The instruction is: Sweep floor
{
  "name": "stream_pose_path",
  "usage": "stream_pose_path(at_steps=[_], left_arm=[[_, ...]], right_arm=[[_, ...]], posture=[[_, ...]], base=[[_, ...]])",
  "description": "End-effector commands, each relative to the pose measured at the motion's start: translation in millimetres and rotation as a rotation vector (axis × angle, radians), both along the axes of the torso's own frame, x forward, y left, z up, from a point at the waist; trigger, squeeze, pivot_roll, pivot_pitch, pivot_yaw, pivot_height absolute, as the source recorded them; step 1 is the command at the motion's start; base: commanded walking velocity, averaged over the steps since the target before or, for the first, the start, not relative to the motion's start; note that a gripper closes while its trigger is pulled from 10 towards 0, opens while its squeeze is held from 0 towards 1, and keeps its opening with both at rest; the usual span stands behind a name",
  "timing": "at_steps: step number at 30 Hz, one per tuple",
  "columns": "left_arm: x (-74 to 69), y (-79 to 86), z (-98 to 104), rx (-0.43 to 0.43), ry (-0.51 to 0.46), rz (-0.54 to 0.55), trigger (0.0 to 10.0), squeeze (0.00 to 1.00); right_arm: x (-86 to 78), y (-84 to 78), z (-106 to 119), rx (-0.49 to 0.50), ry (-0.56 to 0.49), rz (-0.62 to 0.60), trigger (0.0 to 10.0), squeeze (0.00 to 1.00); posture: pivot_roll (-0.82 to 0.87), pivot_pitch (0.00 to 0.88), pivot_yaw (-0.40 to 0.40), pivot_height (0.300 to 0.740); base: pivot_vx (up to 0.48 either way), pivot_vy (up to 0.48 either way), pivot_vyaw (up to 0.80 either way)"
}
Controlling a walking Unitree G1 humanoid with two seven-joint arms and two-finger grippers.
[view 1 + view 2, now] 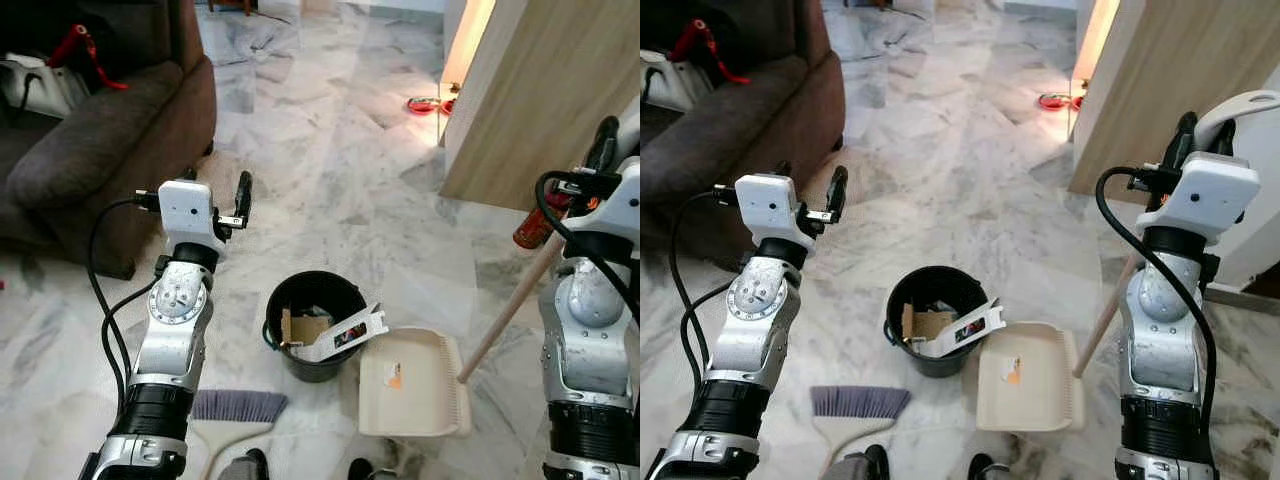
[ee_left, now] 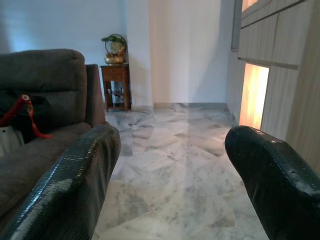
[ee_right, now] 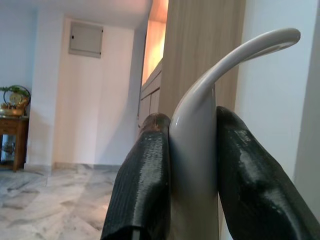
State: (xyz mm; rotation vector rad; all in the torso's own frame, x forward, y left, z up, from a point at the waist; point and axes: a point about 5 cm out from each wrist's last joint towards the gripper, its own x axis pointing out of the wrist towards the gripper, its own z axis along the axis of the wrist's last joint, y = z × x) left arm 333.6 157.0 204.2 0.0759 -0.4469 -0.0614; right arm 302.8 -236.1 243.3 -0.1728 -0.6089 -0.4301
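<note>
I see the marble floor [image 1: 330,170] from the head camera, with a black bucket [image 1: 313,325] standing at centre near my feet. Cardboard scraps and a white packaging piece [image 1: 342,334] stick out of the bucket, the white piece leaning over its right rim. Just right of the bucket is the cream dustpan [image 1: 412,385], held up off the floor by its handle, touching or nearly touching the bucket; a small orange scrap [image 1: 394,377] rests in its tray. The dustpan's long wooden handle [image 1: 510,308] rises diagonally to the right toward my right arm.

My right gripper [image 3: 192,175] is pinched on a curved white handle [image 3: 200,130], which sits pressed between both black fingers [image 3: 145,185]; its hooked end arcs above the fingertips. In the right eye view this white hook [image 1: 1240,105] shows above the right wrist, at the right of the scene beside a wooden cabinet [image 1: 540,90].

My left gripper [image 2: 170,165] is raised at the left, near a dark sofa [image 1: 90,140], its fingers [image 2: 75,185] spread well apart with nothing between them.

The broom head [image 1: 238,406], grey bristles on a pale body, lies on the floor at the near left, close to the bucket and apart from both grippers. A red item [image 1: 424,104] lies on the far floor by the cabinet.
</note>
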Motion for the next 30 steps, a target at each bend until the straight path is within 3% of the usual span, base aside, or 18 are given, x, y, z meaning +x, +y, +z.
stream_pose_path(at_steps=[1,25,30], left_arm=[[-1.5,-1.7,5.0,0.003,-0.026,-0.003,10.0,0.00],[-1.6,-1.4,3.9,-0.002,-0.024,-0.002,10.0,0.00],[-1.7,-1.3,3.7,-0.005,-0.024,-0.002,10.0,0.00]], right_arm=[[-2.7,-5.1,9.5,-0.008,-0.036,-0.016,10.0,0.00],[-1.4,3.5,2.1,0.011,-0.022,0.034,10.0,0.00],[-0.5,2.5,0.2,0.023,-0.014,0.028,10.0,0.00]], posture=[[0.10,0.139,-0.044,0.740],[0.09,0.139,-0.046,0.740],[0.09,0.140,-0.047,0.740]], base=[[-0.247,0.000,0.00],[-0.246,0.000,0.00],[0.000,0.000,0.00]])
